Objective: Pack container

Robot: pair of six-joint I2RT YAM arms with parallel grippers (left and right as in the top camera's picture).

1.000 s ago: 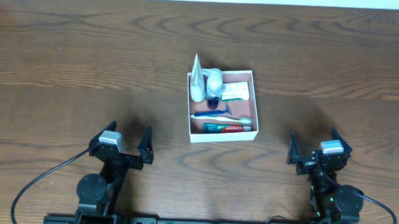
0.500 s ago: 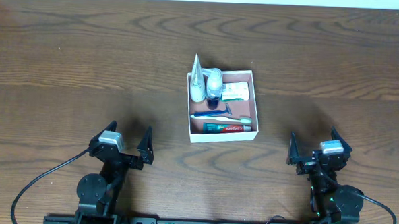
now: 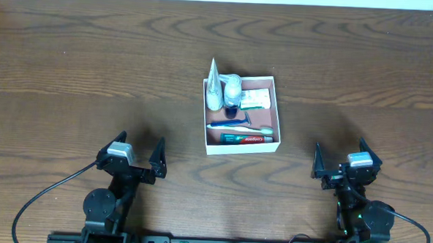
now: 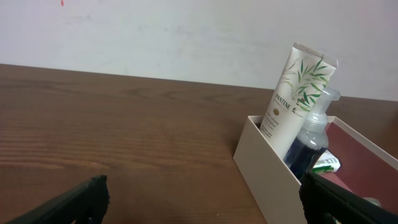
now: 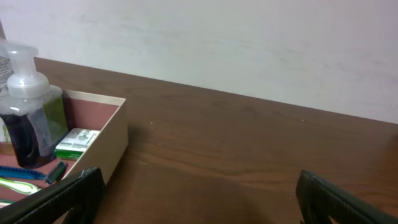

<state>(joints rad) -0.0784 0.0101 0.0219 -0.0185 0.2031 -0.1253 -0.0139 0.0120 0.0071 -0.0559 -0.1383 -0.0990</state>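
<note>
Brown wooden worktop (image 3: pixel 95 57), seen from overhead, carries the white box (image 3: pixel 204 125) at its middle, packed with a tube (image 3: pixel 215 85), a pump bottle (image 3: pixel 233 89), a small carton (image 3: pixel 254 100), a toothbrush (image 3: pixel 249 128) and toothpaste (image 3: pixel 249 139). The left tool (image 3: pixel 141 144) and right tool (image 3: pixel 340 150) sit near the front edge, well apart from the box, both spread wide and empty. From the left wrist, the box stands ahead to the right, with the tube propped in its far left corner. From the right wrist, it lies ahead to the left, bottle and carton inside.
</note>
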